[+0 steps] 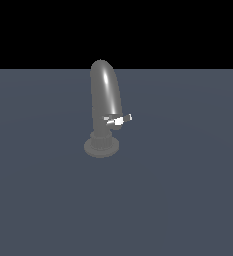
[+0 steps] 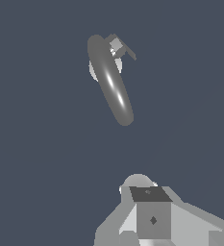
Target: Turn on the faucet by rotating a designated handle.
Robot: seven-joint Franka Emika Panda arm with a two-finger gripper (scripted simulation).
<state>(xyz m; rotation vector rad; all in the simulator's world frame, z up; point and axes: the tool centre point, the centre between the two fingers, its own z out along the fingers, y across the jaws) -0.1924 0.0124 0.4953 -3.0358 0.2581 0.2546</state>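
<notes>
The grey glossy faucet [image 1: 105, 95] stands on the floor, its thick arched spout rising from a round ribbed base [image 1: 102, 146]. The handle [image 1: 119, 119], a short light bar with white patches, juts from the body toward the exterior view's right. In the wrist view the faucet [image 2: 112, 84] is seen from above, with the handle [image 2: 122, 48] at its far end. Only grey parts of my gripper [image 2: 149, 211] show at the frame's edge, well apart from the faucet. Its fingers are not clear. The arm is out of the exterior view.
A flat dark blue-grey floor [image 1: 188, 190] spreads all round the faucet. Nothing else shows on it.
</notes>
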